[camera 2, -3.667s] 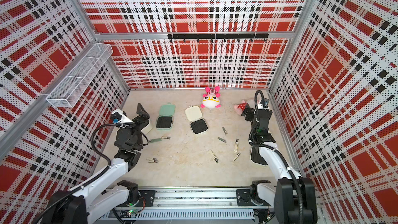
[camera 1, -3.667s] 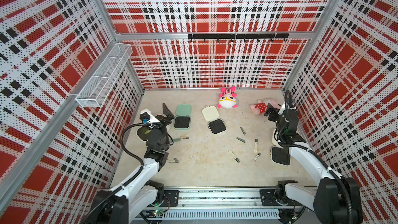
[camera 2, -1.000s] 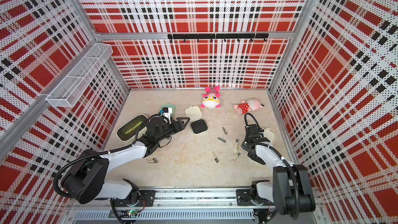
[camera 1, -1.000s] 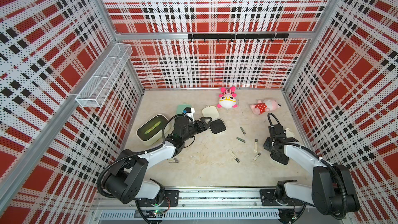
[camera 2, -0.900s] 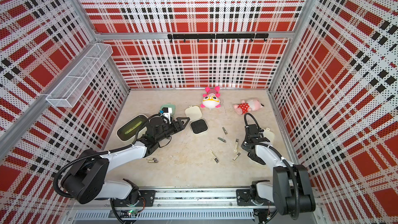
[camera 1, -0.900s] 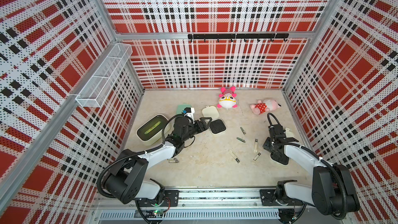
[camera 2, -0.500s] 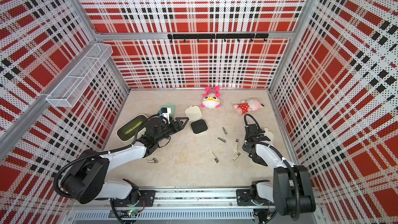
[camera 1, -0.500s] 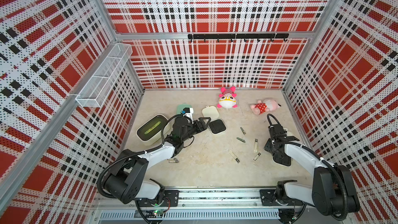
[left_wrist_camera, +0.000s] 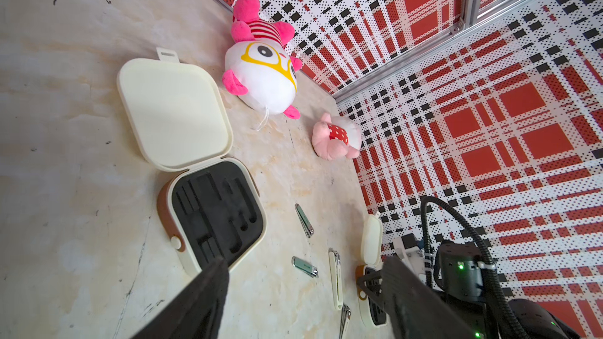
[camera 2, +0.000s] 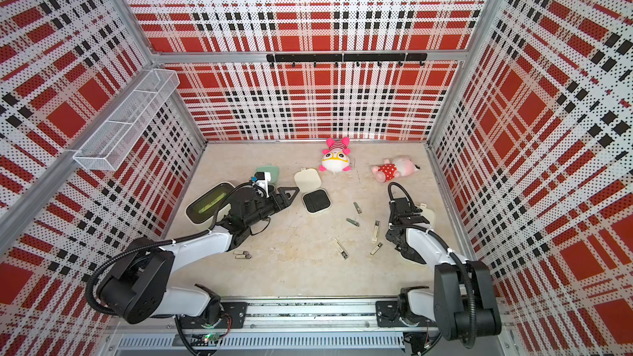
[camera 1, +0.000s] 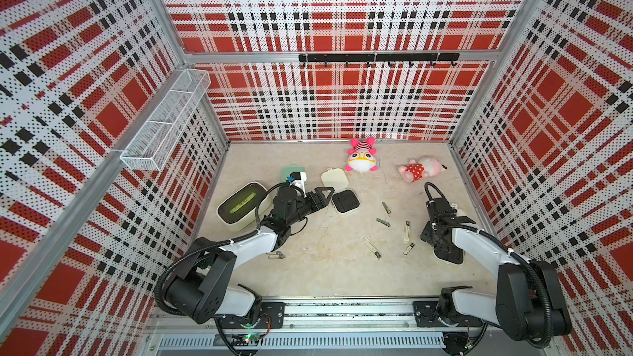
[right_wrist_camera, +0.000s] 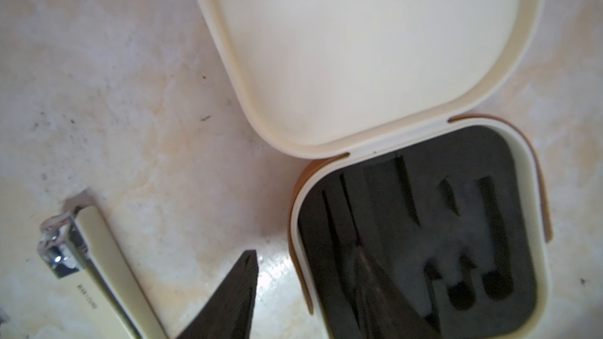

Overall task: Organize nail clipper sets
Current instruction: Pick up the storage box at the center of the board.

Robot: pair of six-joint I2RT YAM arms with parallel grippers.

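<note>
Poorly seen:
- The mint green case [camera 1: 289,170] sits at the back left of the floor [camera 1: 325,268]. The left wrist's camera block covers most of it, so only its rounded rear edge shows.
- The right cream case [right_wrist_camera: 359,44] lies open by the right wall. In both top views the right arm covers most of its base, and a sliver of lid [camera 2: 427,214] shows beside the arm.
- The right gripper [right_wrist_camera: 305,252] is hidden from above. In the wrist view its fingers stand partly apart, astride the base's wall. One dark finger [right_wrist_camera: 238,291] is outside, with a strip of floor between it and the wall. The other is a blur over the black insert and is possibly touching the foam. Nothing looks clamped.

Left gripper [camera 1: 321,197]: spread wide and holding nothing. It is low over the floor, just beside the centre cream case [camera 1: 335,178], which lies hinged open.

Materials and shapes:
- The cases are smooth matte plastic, rounded-square, with a brown band around each cream base.
- The insert [left_wrist_camera: 217,210] is black foam with slot-shaped cut-outs.
- Five slim metal clippers [camera 1: 383,222] lie loose between the two cream cases.
- Among them, the long cream-handled clipper [right_wrist_camera: 98,272] has a chrome head and is cut off at the frame edge.
- Two more small pieces [camera 1: 275,255] lie by the left forearm, too small to make out.
- The floor is marbled beige and scuffed.
- A cream bin [camera 1: 239,224] with a dark green interior stands at the left.
- Two plush toys [camera 1: 361,162] lie at the back.
</note>
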